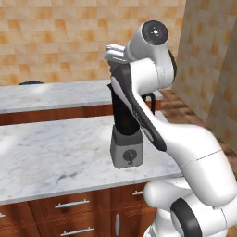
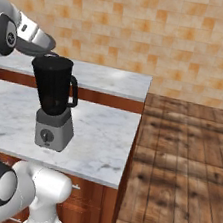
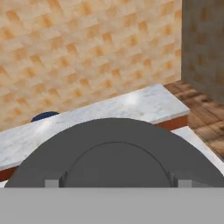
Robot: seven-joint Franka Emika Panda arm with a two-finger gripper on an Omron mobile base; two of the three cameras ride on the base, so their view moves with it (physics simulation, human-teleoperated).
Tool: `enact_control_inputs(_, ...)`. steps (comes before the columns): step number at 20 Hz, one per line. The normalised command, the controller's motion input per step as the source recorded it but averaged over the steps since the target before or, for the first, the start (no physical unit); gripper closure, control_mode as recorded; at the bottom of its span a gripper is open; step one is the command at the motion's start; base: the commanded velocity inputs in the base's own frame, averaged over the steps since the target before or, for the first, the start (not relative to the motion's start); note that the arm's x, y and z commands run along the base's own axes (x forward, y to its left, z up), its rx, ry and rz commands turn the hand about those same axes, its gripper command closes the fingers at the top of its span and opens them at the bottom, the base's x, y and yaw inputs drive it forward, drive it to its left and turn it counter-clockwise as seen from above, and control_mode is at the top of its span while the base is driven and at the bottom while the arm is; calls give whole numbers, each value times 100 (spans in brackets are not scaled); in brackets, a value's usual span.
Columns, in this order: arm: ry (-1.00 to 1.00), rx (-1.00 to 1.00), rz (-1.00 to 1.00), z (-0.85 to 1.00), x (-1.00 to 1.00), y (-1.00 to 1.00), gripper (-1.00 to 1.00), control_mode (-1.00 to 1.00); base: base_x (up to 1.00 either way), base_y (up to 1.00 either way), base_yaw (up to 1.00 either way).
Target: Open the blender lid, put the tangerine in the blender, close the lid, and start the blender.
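Orange tiled wall behind, marble counter (image 1: 55,152) in front, and the hand hangs right at the top of the blender (image 2: 54,102). In the hand view the gripper (image 3: 118,183) sits just over the lid (image 3: 116,159), with its two small grey fingertips (image 3: 52,183) poking up at either side of the raised centre. They stand well apart, but whether they touch the lid I cannot tell, since only the tips show above the bottom band.

From the right base view, the lid (image 2: 52,55) is off the black jar, tilted just above and to the left of its top, with the white hand pressed in close from the left. The jar tapers down to a grey boxy base with a round dial facing forward, and its handle points right. The blender stands on the front counter near its right end, upright.

From the left base view, the arm crosses in front of the jar and hides most of it; the grey base (image 1: 126,152) shows below the forearm.

Further out, a second counter (image 3: 131,105) runs along the wall, and a dark blue thing (image 3: 45,116) sits on it, well off to the left. Wooden drawers with silver handles front the near counter. Wooden floor stretches away to the right.
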Motion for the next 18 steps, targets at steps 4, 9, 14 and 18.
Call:
enact_control_inputs(4, 0, -17, -2, -28, 36, -1, 100, -100, 0, 0, 0)
enact_control_inputs(9, 1, -10, -5, -1, 43, -14, 100, -100, 0, 0, 0)
enact_control_inputs(14, 9, -8, -3, -12, 28, -3, 100, -100, 0, 0, 0)
enact_control_inputs(18, 12, -9, -2, -30, 17, 0, 100, -100, 0, 0, 0)
